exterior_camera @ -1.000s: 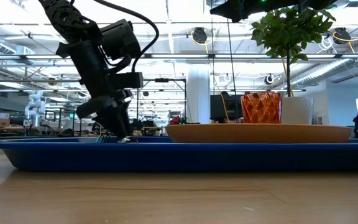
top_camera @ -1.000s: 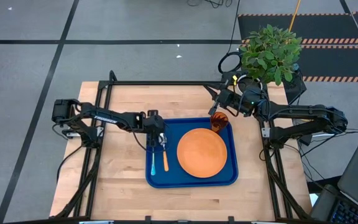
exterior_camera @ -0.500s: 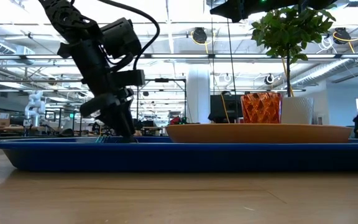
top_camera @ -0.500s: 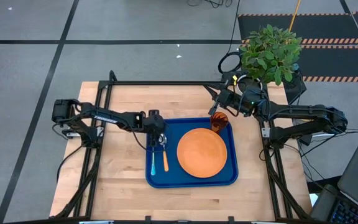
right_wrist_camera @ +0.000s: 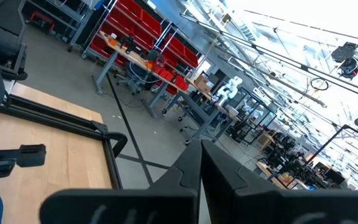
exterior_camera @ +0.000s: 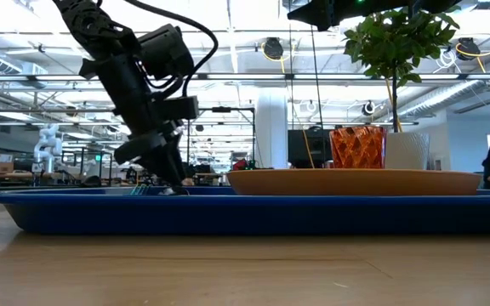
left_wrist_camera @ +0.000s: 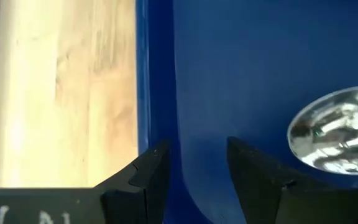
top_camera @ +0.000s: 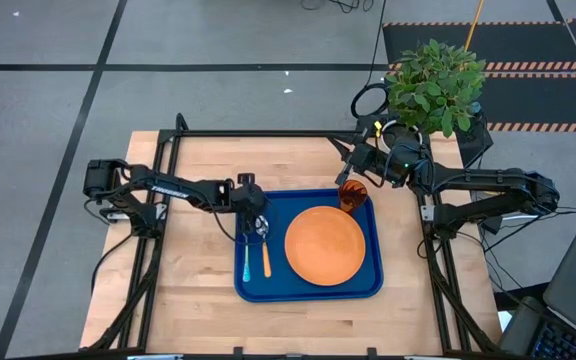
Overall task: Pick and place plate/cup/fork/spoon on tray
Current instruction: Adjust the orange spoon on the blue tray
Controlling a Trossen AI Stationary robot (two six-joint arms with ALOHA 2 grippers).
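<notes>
Over the last second we see almost nothing move on the table: only the left arm's wrist has shifted slightly above the tray's left side, and every item lies where it lay. We judge the placing to be done or all but done, with the left arm finishing at the cutlery.

Starting at the left, the left gripper (top_camera: 255, 226) hangs low over the left part of the tray (top_camera: 308, 291), just above the far ends of the fork (top_camera: 247, 262) and the spoon (top_camera: 265, 258). Its fingers (left_wrist_camera: 143, 180) are parted a little, with bare blue tray floor between them; they hold nothing. The spoon's shiny bowl lies just beside them, apart from the tips.

Further right, the plate (top_camera: 325, 245) rests flat in the tray's middle and right. The cup (top_camera: 353, 195) stands upright in the far right corner of the tray.

The right gripper (top_camera: 357, 160) waits just beyond the cup, near the plant (top_camera: 434, 85), its fingers pressed together and empty.
</notes>
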